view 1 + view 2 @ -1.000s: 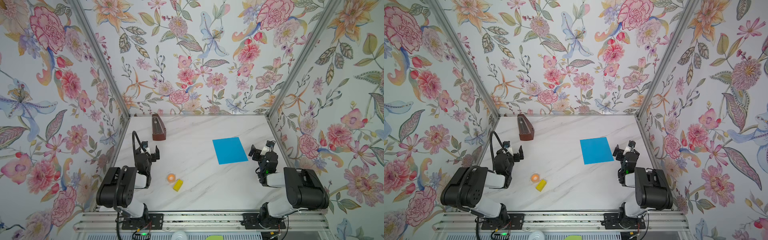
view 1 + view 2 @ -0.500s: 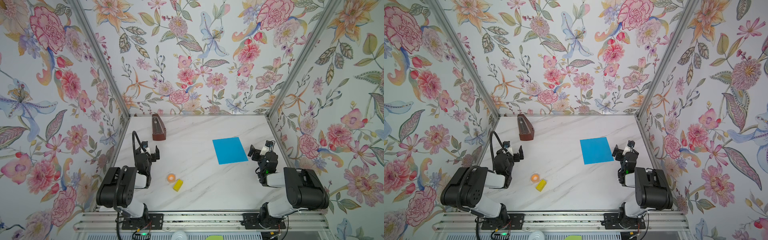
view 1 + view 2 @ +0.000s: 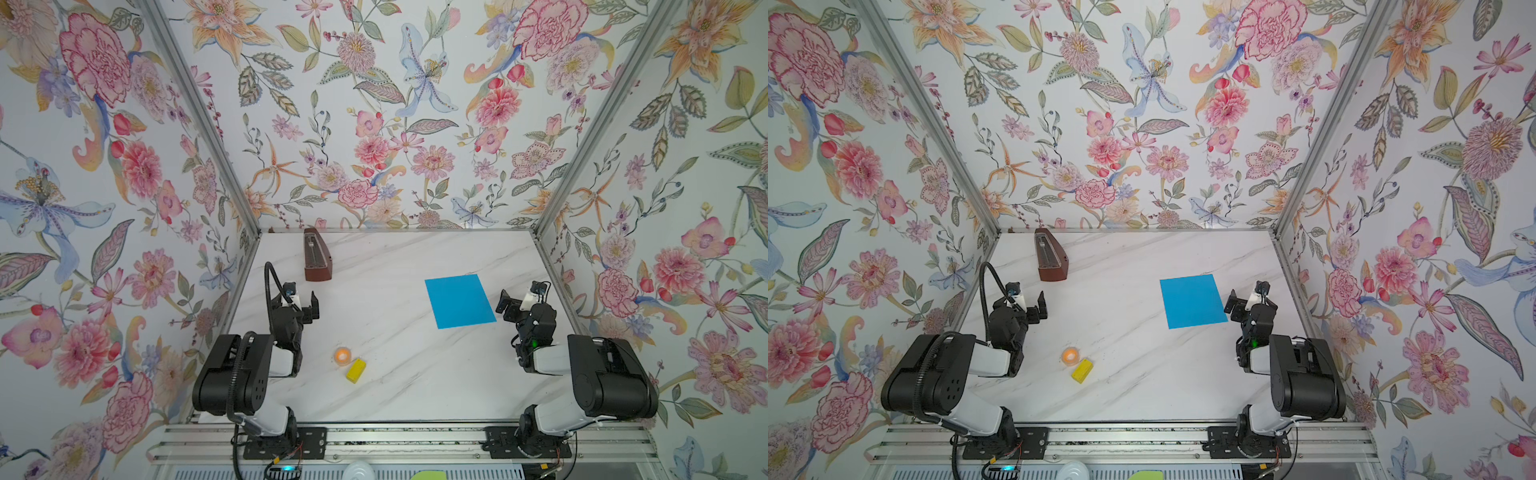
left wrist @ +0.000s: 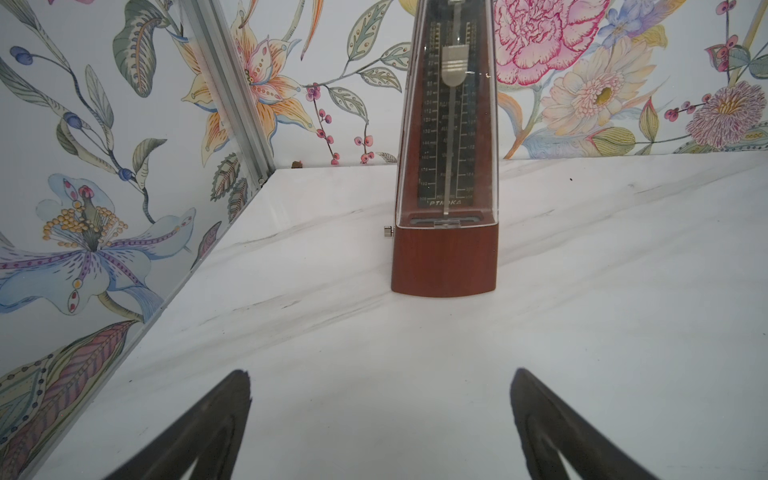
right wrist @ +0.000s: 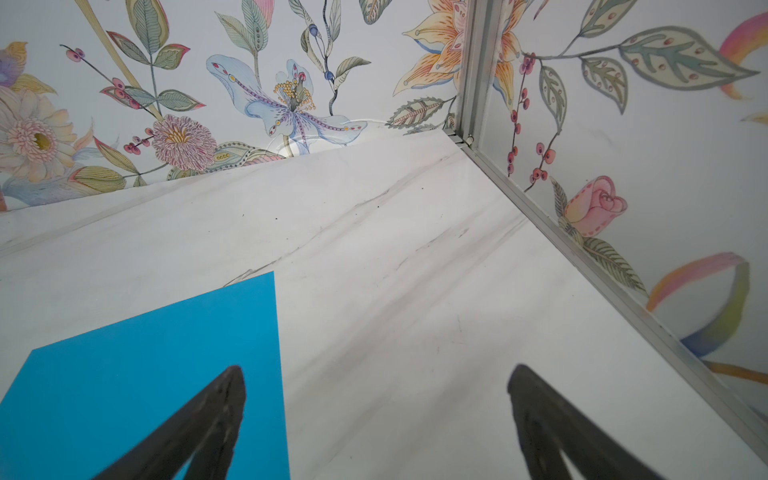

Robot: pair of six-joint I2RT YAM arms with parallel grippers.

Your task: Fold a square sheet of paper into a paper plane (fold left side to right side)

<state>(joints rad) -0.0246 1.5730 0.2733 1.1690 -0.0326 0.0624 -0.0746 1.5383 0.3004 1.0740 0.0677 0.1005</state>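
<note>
- Just beside the right gripper [image 3: 515, 301], the blue paper [image 3: 459, 301] lies flat and smooth on the white table [image 3: 395, 332].
- That gripper's jaws stand wide apart and hold nothing; one finger hangs over the paper's edge, the other over bare table.
- Across the table, the left gripper [image 3: 305, 307] has wide jaws too, holding nothing.
- Straight ahead of those jaws stands a brown metronome [image 4: 446, 257], well apart from them.
- Behind them sit an orange ball [image 3: 342, 354] and a yellow block [image 3: 356, 370], side by side.
</note>
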